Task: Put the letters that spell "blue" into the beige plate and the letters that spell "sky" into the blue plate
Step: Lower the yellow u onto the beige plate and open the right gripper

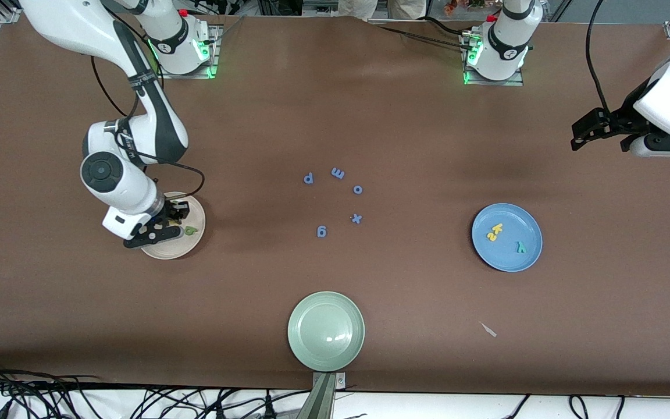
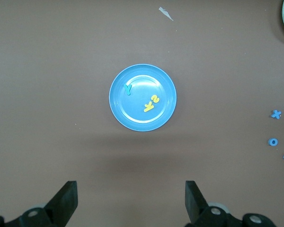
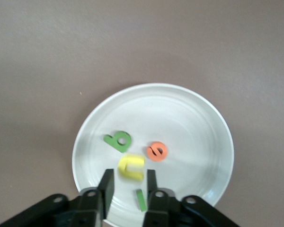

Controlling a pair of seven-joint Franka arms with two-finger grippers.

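Three round plates on the brown surface (image 1: 405, 116): one cream-beige plate (image 1: 195, 205) toward the right arm's end, one light-blue plate (image 1: 508, 256) toward the left arm's end, one pale green plate (image 1: 326, 331) between them and nearest the front camera.

In the beige plate, four small foam letters, counted in the right wrist view: one green b (image 3: 118, 141), one orange e (image 3: 157, 151), one yellow u (image 3: 131, 168), one green straight-bar l (image 3: 141, 200). Orange e just beside the green b; green l near the plate's rim, partly hidden under the hand. Only the green b clearly seen from the front camera (image 1: 191, 230), the rest covered by the hand.

In the blue plate, three small foam letters: one yellow s (image 2: 155, 99) and one yellow k (image 2: 148, 106) touching or nearly so, one teal y (image 2: 128, 88) apart from them.

On the bare surface between the beige and blue plates, five loose blue foam letters: p (image 1: 309, 178), m (image 1: 338, 173), o (image 1: 357, 189), x (image 1: 356, 218), g (image 1: 321, 231). One small pale scrap (image 1: 488, 330) near the blue plate, closer to the front camera.

Right hand (image 3: 130, 183) low over the beige plate, fingers parted a little, the yellow u lying between the tips; contact with the pads not clear. Left hand (image 2: 131, 201) waiting high over the surface toward the left arm's end, fingers spread wide, holding nothing.
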